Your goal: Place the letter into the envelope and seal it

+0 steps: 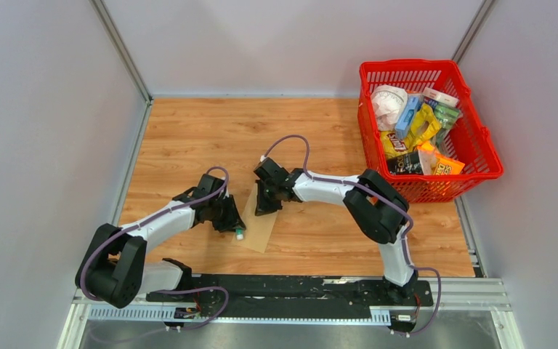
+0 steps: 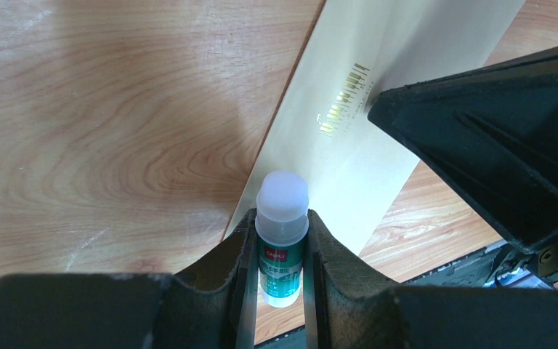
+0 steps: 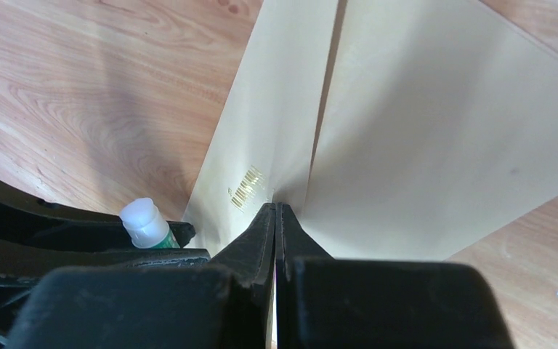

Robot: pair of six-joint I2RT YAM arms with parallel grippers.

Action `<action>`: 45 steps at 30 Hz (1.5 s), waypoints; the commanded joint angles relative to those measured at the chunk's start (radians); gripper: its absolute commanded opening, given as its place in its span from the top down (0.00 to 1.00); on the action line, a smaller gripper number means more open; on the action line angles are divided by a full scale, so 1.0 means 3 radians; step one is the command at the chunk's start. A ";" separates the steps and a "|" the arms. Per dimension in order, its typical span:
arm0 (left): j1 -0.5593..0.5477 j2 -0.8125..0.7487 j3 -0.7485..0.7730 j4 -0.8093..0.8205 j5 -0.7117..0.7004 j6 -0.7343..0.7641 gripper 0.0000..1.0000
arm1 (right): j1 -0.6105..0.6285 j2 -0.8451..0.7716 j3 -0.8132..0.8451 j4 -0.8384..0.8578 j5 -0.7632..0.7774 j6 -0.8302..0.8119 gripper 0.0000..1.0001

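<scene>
The tan envelope (image 1: 261, 225) lies flat on the wooden table between both arms, a gold barcode print near its flap seam (image 3: 320, 109). The letter is out of view. My left gripper (image 2: 282, 222) is shut on a small glue stick (image 2: 282, 243) with a green label and a white cap, held just over the envelope's (image 2: 378, 87) near left edge. My right gripper (image 3: 276, 209) is shut, with nothing visible between its fingers. Its tips rest on the envelope (image 3: 436, 145) at the seam beside the barcode. The glue stick (image 3: 145, 222) shows to their left.
A red plastic basket (image 1: 407, 67) full of snack packets and other items stands at the table's right back. Grey walls close in the left, back and right sides. A black rail (image 1: 298, 287) runs along the near edge.
</scene>
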 commanded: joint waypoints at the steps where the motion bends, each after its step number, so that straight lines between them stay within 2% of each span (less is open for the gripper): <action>1: 0.0045 0.0074 -0.0013 -0.0177 -0.0365 0.0197 1.00 | -0.0054 0.0156 0.0162 -0.0131 0.0103 -0.0085 1.00; 45: 0.0070 0.0002 -0.0013 -0.0269 -0.0355 0.0259 1.00 | -0.0043 0.0504 0.0858 -0.0208 0.0083 0.0018 1.00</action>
